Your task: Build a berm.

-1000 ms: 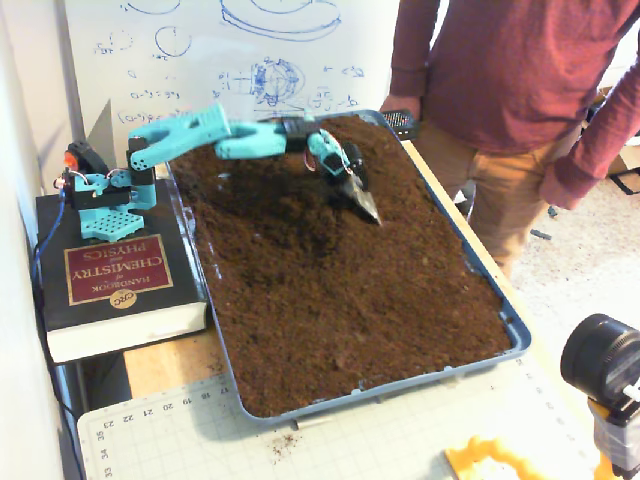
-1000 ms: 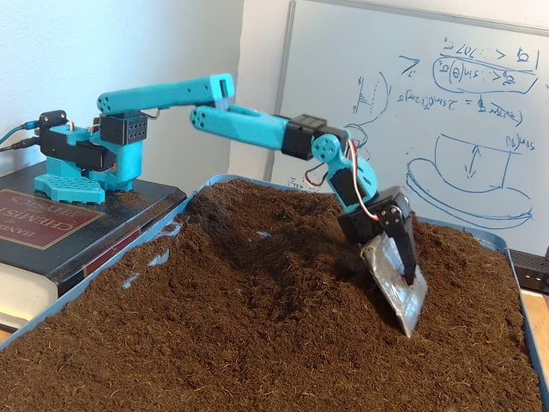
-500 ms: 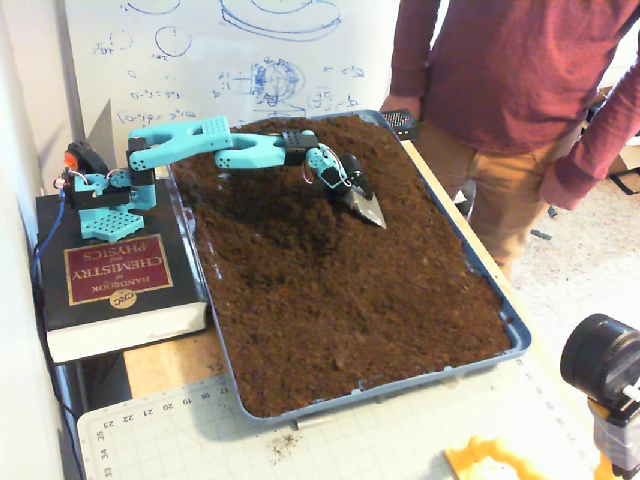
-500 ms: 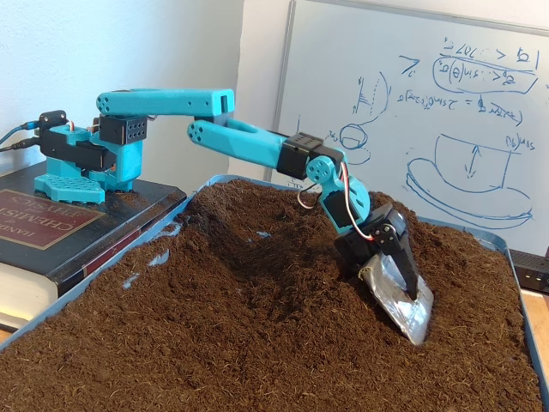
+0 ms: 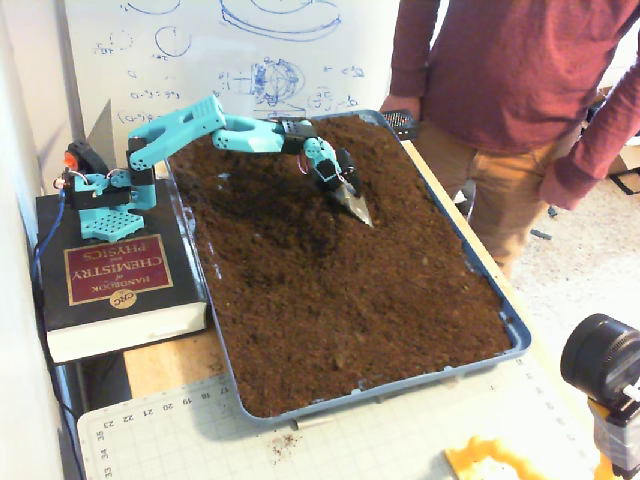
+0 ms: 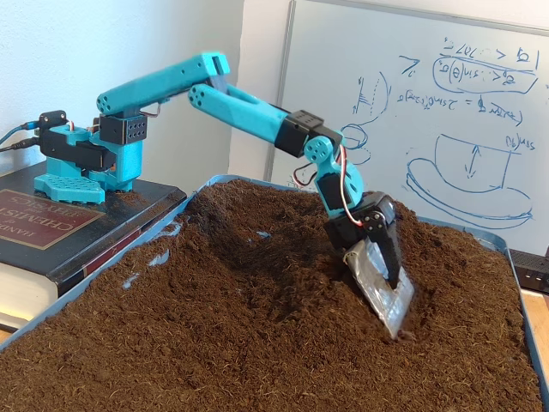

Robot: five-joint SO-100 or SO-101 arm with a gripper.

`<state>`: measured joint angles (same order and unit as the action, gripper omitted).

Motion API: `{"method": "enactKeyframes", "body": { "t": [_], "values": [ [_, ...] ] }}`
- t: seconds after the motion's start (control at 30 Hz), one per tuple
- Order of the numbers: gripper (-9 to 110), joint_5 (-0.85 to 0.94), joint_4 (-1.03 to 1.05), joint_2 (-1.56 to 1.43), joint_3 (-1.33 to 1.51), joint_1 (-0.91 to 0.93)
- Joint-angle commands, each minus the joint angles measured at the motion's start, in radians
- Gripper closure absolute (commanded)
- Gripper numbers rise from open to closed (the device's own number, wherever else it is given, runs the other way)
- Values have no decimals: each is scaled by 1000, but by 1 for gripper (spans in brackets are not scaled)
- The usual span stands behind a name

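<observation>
Where the loose, dark brown, crumbly soil rises highest, along the far end of the blue tray (image 5: 515, 335) by the whiteboard (image 6: 429, 112), it forms the berm (image 6: 283, 210), a lumpy ridge with a shallow hollow in front of it; in a fixed view the same mound (image 5: 270, 160) reads only as a darker, rougher band. The teal plastic arm (image 6: 232, 103) reaches out from its perforated base on a thick hardcover book (image 5: 115, 285) and bends down so that the gripper (image 6: 390, 300) meets the soil on the ridge's slope. Its end looks like a pale, shiny, wedge-shaped scoop with the tip sunk in the crumbs; whether the jaws are parted or closed cannot be told. A person (image 5: 500, 90) stands beside the tray, cut off above the chest. A black camera (image 5: 600, 360) and a yellow object (image 5: 490, 460) are cropped at the frame's edge over the gridded cutting mat (image 5: 380, 430).
</observation>
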<state>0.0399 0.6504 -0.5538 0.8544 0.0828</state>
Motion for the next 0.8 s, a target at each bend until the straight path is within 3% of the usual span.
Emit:
{"method": "enactKeyframes", "body": {
  "t": [0.0, 0.77],
  "values": [
    [101, 12, 14, -160, 98, -8],
    [101, 12, 12, -472, 423, -37]
  ]
}}
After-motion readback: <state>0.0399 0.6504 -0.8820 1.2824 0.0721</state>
